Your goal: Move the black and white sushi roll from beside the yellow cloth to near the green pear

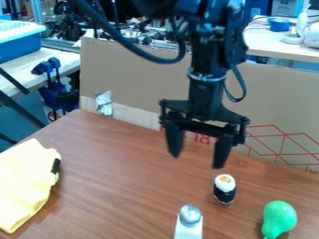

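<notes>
Gripper (196, 161) hangs with fingers wide. Hazard: an off-centre descent could drive one finger into the slim, upright sushi (225, 188), just camera-side of the gripper, and topple it. Surface: wood-grain table (118, 186) beneath; yellow cloth (24, 182) well aside; green pear (280, 217) and silver-topped object (189, 215) in front. Room: cardboard panel (137, 70) behind, blue bin (18, 50) beyond.
</notes>
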`<action>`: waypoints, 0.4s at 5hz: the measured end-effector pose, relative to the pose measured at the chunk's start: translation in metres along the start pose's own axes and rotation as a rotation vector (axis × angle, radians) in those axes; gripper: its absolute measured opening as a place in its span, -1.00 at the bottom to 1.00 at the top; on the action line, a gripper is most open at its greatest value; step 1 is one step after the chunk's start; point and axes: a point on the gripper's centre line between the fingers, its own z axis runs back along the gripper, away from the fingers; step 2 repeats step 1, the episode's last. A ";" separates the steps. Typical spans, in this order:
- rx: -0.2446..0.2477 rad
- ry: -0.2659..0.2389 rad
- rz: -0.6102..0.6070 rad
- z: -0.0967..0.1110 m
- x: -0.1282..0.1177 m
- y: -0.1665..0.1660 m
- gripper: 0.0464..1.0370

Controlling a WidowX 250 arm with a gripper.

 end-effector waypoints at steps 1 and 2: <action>0.039 0.043 0.018 0.019 -0.022 0.013 0.93; 0.039 0.043 0.018 0.019 -0.022 0.013 0.93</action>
